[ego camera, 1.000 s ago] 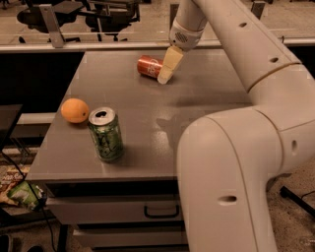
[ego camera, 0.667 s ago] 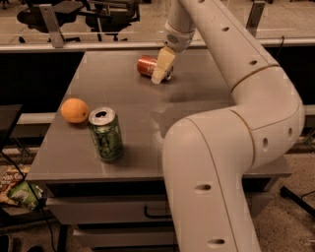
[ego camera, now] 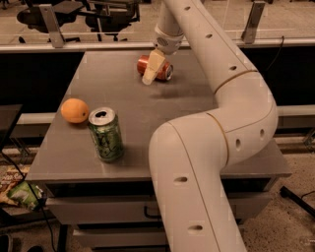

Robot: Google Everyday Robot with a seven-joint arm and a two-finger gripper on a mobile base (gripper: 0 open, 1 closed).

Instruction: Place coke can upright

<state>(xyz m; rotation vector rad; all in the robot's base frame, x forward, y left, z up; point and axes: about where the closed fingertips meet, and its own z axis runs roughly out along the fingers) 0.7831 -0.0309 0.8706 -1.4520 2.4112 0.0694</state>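
Note:
The coke can (ego camera: 166,71) is red-orange and lies on its side at the far middle of the grey table (ego camera: 197,98). My gripper (ego camera: 153,72) hangs from the long white arm and reaches down right at the can. It covers the can's middle, so only the can's two ends show. The can rests on the table top.
A green patterned can (ego camera: 105,134) stands upright near the table's front left. A round orange fruit (ego camera: 75,110) lies just left of it. My arm's big white elbow (ego camera: 197,167) fills the front right. Office chairs (ego camera: 59,15) stand behind a rail beyond the table.
My arm has swung left and the gripper has moved left and down onto the coke can. The can, the green can and the orange have not moved.

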